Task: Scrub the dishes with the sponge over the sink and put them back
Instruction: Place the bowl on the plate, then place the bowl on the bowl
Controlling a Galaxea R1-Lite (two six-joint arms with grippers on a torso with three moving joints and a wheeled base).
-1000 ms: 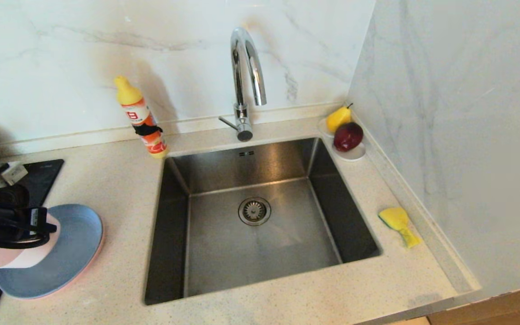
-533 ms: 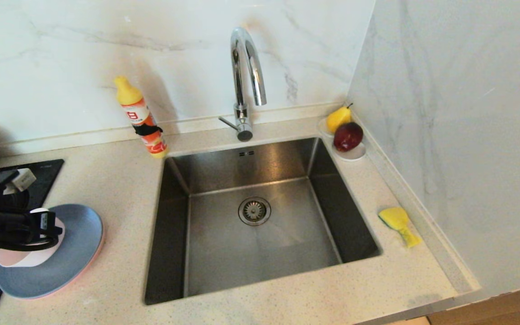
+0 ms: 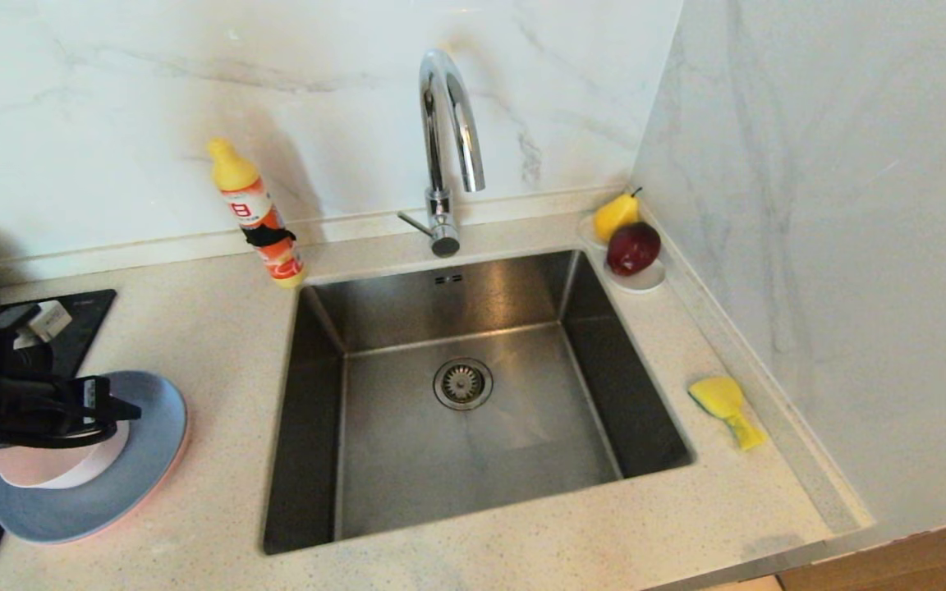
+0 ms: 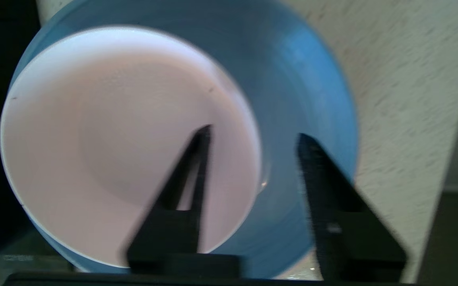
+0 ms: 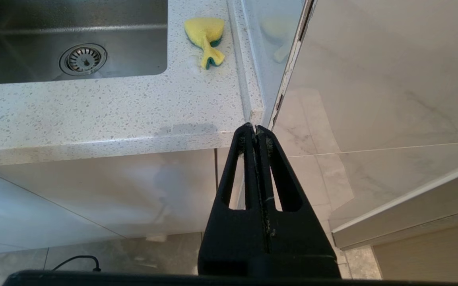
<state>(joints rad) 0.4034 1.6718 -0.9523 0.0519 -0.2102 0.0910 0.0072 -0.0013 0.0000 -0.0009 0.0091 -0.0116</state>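
A pale pink bowl [image 3: 46, 469] [image 4: 125, 139] sits on the grey-blue plate [image 3: 140, 447] [image 4: 308, 91] at the counter's left. A pink rim [image 3: 171, 478] shows under that plate. My left gripper [image 3: 116, 406] [image 4: 253, 135] hovers open over the bowl's right rim, one finger above the bowl's inside and the other above the plate. The yellow sponge [image 3: 727, 409] [image 5: 206, 39] lies on the counter right of the steel sink [image 3: 407, 460]. Above and beyond the counter's front edge hangs my right gripper [image 5: 256, 129], shut and holding nothing.
A chrome tap [image 3: 444, 148] stands behind the sink, an orange detergent bottle [image 3: 259, 217] to its left. A white saucer [image 3: 645, 281] with a pear and a red fruit sits in the back right corner. A black hob [image 3: 83, 324] lies behind the plates. A marble wall bounds the right side.
The pink bowl has come down flat onto the grey-blue plate. My left gripper, shut on the bowl's rim before, now stands open and has shifted slightly right.
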